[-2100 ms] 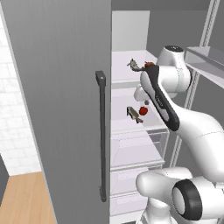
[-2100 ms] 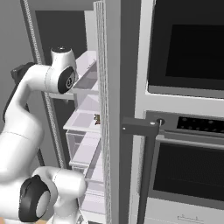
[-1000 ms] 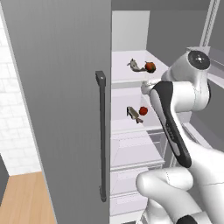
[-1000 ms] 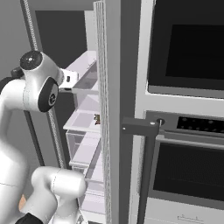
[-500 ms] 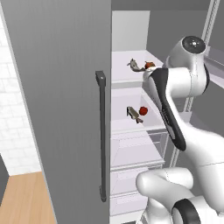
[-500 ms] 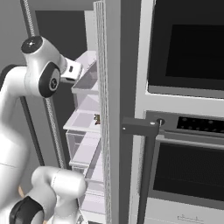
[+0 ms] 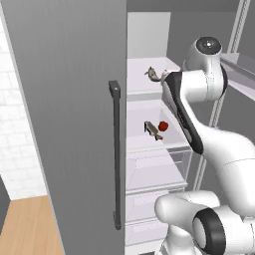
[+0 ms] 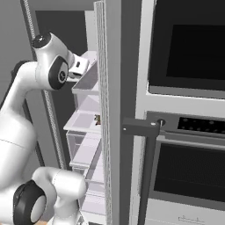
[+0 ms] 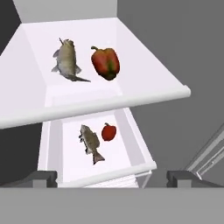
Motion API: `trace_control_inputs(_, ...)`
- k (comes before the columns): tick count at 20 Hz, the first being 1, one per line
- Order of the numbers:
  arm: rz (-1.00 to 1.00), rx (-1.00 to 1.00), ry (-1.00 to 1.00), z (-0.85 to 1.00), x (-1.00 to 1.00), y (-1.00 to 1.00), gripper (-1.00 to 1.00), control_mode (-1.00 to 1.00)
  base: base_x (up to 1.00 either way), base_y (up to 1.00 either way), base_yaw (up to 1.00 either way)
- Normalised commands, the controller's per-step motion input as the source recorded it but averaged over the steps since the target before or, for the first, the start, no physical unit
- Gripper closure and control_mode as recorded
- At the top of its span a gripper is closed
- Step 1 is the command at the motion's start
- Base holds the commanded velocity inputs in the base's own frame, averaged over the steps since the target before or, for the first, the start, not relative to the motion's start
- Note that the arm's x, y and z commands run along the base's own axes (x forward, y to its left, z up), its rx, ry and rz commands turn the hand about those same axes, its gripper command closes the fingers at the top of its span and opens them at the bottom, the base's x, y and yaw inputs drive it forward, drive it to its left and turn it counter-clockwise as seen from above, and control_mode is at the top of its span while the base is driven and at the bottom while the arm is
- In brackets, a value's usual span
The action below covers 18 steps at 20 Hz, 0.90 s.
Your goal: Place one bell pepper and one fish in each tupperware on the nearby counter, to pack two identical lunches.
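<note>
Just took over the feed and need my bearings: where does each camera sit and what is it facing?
Left base view: behind-left of the arm, facing the open fridge; fish and bell pepper on a shelf.
Right base view: behind-right; arm, fridge door edge, ovens.
Hand view: looks down on two shelves, each holding a fish and a pepper; fingertips at bottom.
Shared: the fridge shelves.

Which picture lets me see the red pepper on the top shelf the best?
The hand view: the top-shelf bell pepper lies in full sight beside a fish. In the left base view the robot's arm covers that spot, though the fish peeks out. In the right base view the fridge door blocks the shelf.
</note>
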Motion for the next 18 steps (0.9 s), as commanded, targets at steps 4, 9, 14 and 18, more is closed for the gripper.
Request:
trace_control_inputs(4, 0.00, 0.00, 0.01, -0.05, 0.64, -0.01, -1.00, -1.00, 0.00, 0.00, 0.00)
trace_control_inputs(9, 0.00, 0.00, 0.05, -0.13, 0.59, -0.05, -1.00, -1.00, 0.00, 0.00, 0.00)
trace_control_inputs(14, 0.00, 0.00, 0.02, -0.18, 0.40, -0.18, -1.00, -1.00, 0.00, 0.00, 0.00)
trace_control_inputs(18, 0.00, 0.00, 0.00, -0.16, 0.40, -0.21, -1.00, -1.00, 0.00, 0.00, 0.00)
